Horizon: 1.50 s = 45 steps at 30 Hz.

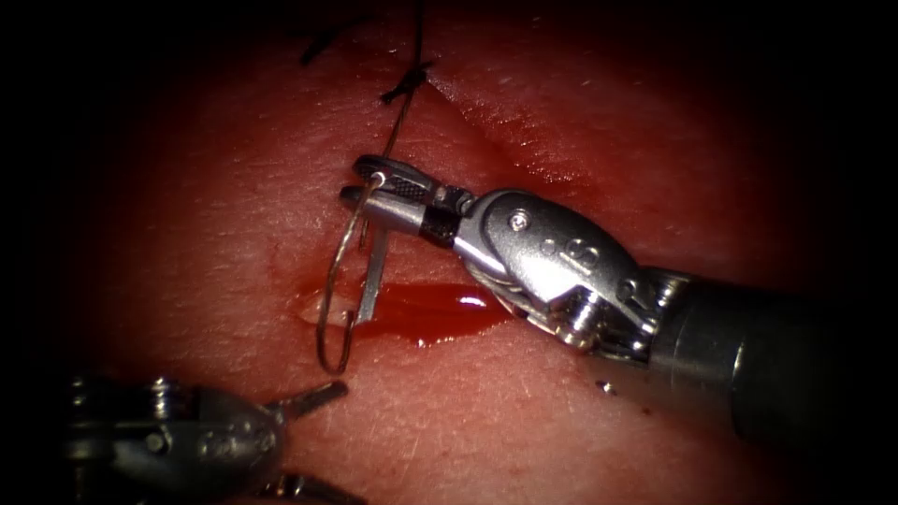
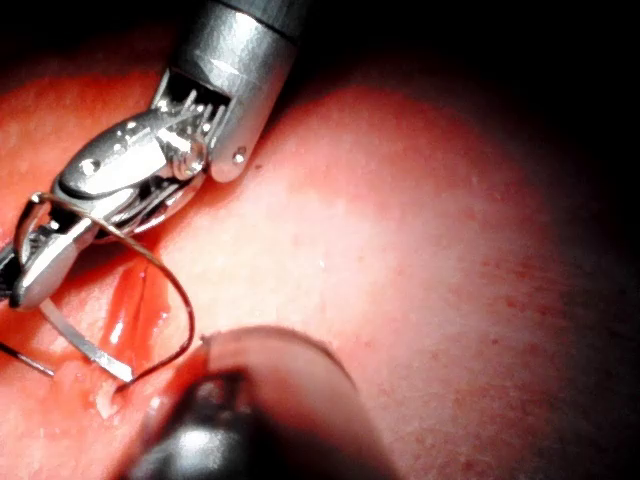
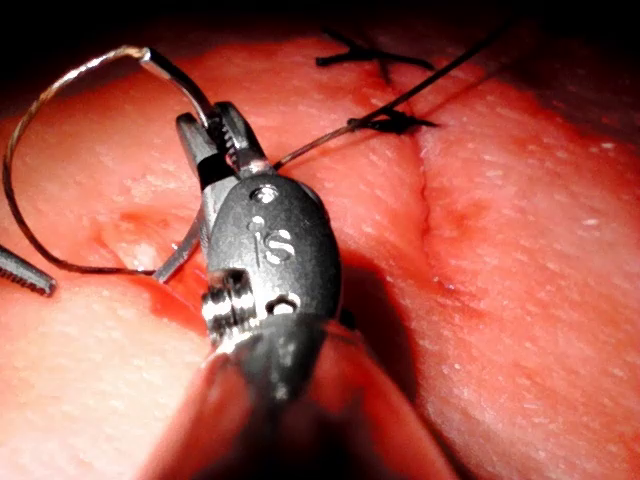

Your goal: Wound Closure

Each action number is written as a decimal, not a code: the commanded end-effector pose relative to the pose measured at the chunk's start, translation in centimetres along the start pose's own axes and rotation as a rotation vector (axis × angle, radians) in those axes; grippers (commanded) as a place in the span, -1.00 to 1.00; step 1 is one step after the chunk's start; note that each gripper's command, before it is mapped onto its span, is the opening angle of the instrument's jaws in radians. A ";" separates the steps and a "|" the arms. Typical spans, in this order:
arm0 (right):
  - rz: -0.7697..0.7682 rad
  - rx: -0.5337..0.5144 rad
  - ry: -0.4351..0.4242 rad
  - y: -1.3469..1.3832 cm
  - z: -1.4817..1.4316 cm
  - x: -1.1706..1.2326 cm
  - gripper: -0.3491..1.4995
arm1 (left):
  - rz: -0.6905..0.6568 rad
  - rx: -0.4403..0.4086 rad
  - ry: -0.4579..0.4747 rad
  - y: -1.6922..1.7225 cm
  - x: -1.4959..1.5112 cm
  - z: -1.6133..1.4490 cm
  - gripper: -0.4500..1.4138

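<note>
So the curved needle [image 1: 333,281] is clamped near its thread end by the right tool [image 1: 374,192], jaws closed on it, arc hanging toward 6 o'clock with the tip at the cut [image 1: 421,313] in the red fluid [image 1: 440,309]. The left tool [image 1: 309,440] sits at 7 o'clock, jaws spread, nothing held. Thread [image 1: 404,112] is seen running past a knot [image 1: 407,84] at 12 o'clock on the tissue [image 1: 580,122].

Silver wristed tool [image 1: 393,194], screw, dark shaft [image 1: 804,365].
</note>
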 end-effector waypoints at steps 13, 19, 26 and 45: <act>0.092 -0.014 0.012 0.17 0.09 0.03 -1.00 | -0.013 0.020 0.001 -0.07 0.24 0.30 0.10; 0.108 -0.014 0.012 0.22 0.09 0.07 -1.00 | -0.015 0.023 0.001 -0.05 0.27 0.28 0.10; 0.144 0.008 0.006 0.20 0.12 0.03 -1.00 | -0.014 0.030 0.001 -0.02 0.33 0.22 0.10; 0.395 0.084 -0.016 0.13 0.25 -0.09 -1.00 | -0.012 0.030 0.005 0.05 0.46 0.17 0.10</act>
